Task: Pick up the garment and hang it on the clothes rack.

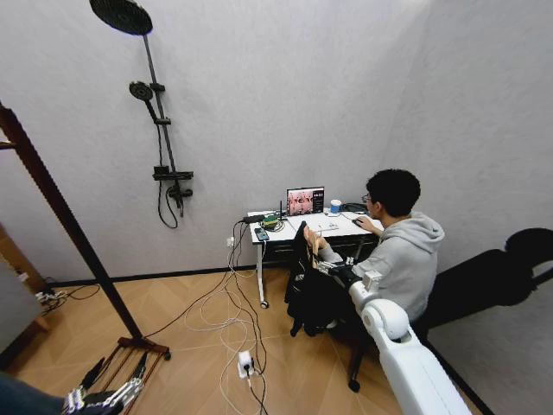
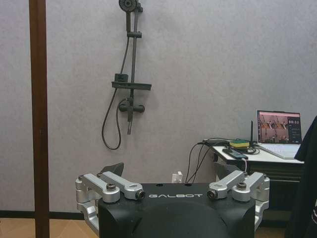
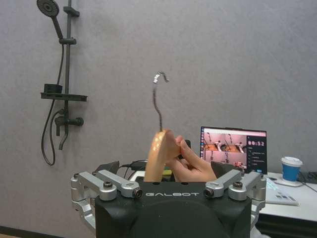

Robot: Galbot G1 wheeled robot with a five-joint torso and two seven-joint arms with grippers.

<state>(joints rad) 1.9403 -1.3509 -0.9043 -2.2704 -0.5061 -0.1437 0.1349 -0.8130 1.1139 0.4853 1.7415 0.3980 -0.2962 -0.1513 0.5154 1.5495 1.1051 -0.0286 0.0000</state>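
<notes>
Garment at the right hand, rack far across at 9 o'clock.

Your right hand is open at the hanger of the garment, hook upright; clothes rack stands well apart near your spread, low left hand.

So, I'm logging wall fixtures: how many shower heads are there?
2: a big round one atop the rail, and a small hand shower clipped lower on it. None seem hidden.

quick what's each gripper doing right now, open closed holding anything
Left gripper: low by the clothes rack, holding nothing; open.
Right gripper: out at the garment, where a person's hand grips its hanger; open, holding nothing.
</notes>
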